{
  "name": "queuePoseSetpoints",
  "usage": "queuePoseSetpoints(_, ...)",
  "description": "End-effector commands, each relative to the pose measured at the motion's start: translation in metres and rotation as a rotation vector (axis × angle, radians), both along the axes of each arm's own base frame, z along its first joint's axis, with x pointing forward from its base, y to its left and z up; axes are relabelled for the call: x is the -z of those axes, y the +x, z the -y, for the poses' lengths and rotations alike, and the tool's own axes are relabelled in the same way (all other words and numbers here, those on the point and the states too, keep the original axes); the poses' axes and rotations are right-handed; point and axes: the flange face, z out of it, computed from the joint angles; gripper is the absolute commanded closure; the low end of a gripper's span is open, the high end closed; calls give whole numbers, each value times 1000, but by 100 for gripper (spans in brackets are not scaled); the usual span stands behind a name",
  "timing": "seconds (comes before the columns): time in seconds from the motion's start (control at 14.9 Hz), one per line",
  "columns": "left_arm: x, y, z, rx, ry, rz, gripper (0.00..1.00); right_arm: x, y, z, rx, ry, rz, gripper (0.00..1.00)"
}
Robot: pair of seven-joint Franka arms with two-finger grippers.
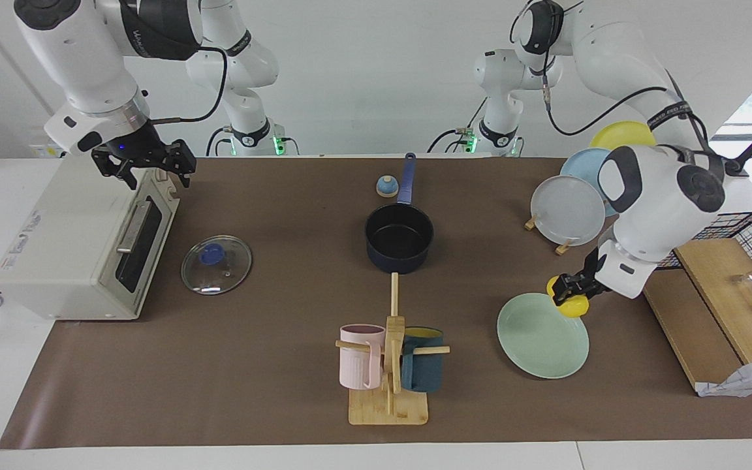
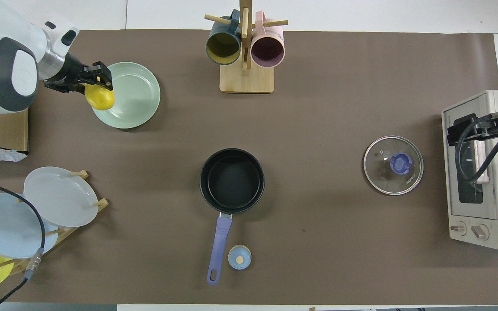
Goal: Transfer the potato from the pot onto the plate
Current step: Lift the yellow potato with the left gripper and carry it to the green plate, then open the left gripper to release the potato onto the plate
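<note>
The yellow potato [image 1: 570, 306] [image 2: 100, 98] is held in my left gripper [image 1: 568, 295] [image 2: 97, 86], which is shut on it. It hangs just over the rim of the mint-green plate [image 1: 539, 341] [image 2: 133, 97], at the edge toward the left arm's end of the table. I cannot tell if the potato touches the plate. The navy pot [image 1: 399, 239] [image 2: 232, 180] stands mid-table with nothing in it, its blue handle [image 2: 218, 243] pointing toward the robots. My right gripper [image 1: 146, 168] waits open over the toaster oven's top edge.
A toaster oven [image 1: 76, 248] and a glass lid [image 1: 216, 264] lie toward the right arm's end. A mug rack [image 1: 389, 365] stands farther from the robots than the pot. A plate rack [image 1: 568, 212], wooden boards and a wire basket [image 1: 735, 261] are near the green plate. A small blue knob [image 1: 386, 187] lies beside the handle.
</note>
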Motion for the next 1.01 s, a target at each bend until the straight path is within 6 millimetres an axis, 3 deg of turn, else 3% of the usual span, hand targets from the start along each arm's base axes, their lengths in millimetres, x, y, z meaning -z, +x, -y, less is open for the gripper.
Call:
queuePoseSetpoints(0.0, 34, 4, 14, 68, 39, 22, 100, -4, -3, 1, 33, 12, 13, 0)
queuePoseSetpoints(0.2, 66, -5, 24, 105, 42, 22, 100, -4, -3, 1, 30, 12, 14, 0)
queuePoseSetpoints(0.6, 81, -14, 25, 168, 42, 15, 100, -4, -3, 0, 25, 12, 12, 0)
queuePoseSetpoints(0.67, 84, -15, 24, 174, 42, 21, 88, -4, -3, 0, 25, 12, 12, 0)
queuePoseSetpoints(0.74, 86, -16, 23, 173, 43, 28, 51, -4, -3, 0, 24, 12, 12, 0)
queuePoseSetpoints(0.8, 86, -16, 23, 173, 43, 31, 3, -3, -4, 0, 24, 12, 9, 0)
queuePoseSetpoints(0.94, 77, -12, 20, 168, 45, 38, 0, -4, -3, -1, 24, 12, 12, 0)
